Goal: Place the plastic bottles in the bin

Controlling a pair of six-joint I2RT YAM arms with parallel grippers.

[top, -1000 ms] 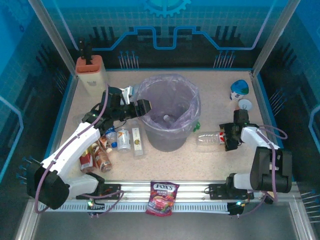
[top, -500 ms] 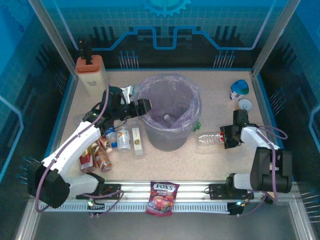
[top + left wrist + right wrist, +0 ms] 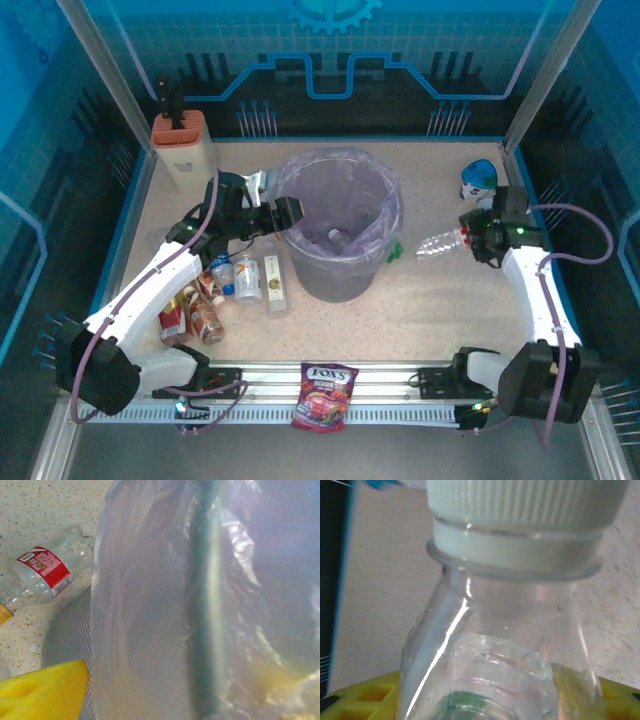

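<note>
**Clamping one clear bottle to the right of the bin**

Surface and room: a speckled beige table [image 3: 430, 310] with a blue border, set inside an aluminium frame. The back wall is lit blue and carries a gear and circuit-line graphic. A slotted rail [image 3: 400, 378] runs along the near edge.

Far left, a beige block [image 3: 185, 155] with an orange top stands in the back corner. The left gripper [image 3: 280, 215] sits at the bin's left rim with its jaws apart. In its wrist view one yellow finger [image 3: 45, 690] shows, with the liner [image 3: 200, 605] close before it. Loose bottles [image 3: 248, 279] lie on the table just left of the bin; their labels are too small to read. A red-label bottle [image 3: 42, 572] lies on its side, its print blurred.

The bin [image 3: 335, 280], grey with a purplish liner, stands mid-table. Before it, on the rail, lies a red candy bag [image 3: 327, 392] marked "FOX'S".

The right gripper [image 3: 478, 238] is closed on the body of a clear bottle [image 3: 440, 243], which points toward the bin, near it but apart. Its cap [image 3: 525, 500] is white and ribbed. A blue cup [image 3: 480, 175] stands behind.
</note>
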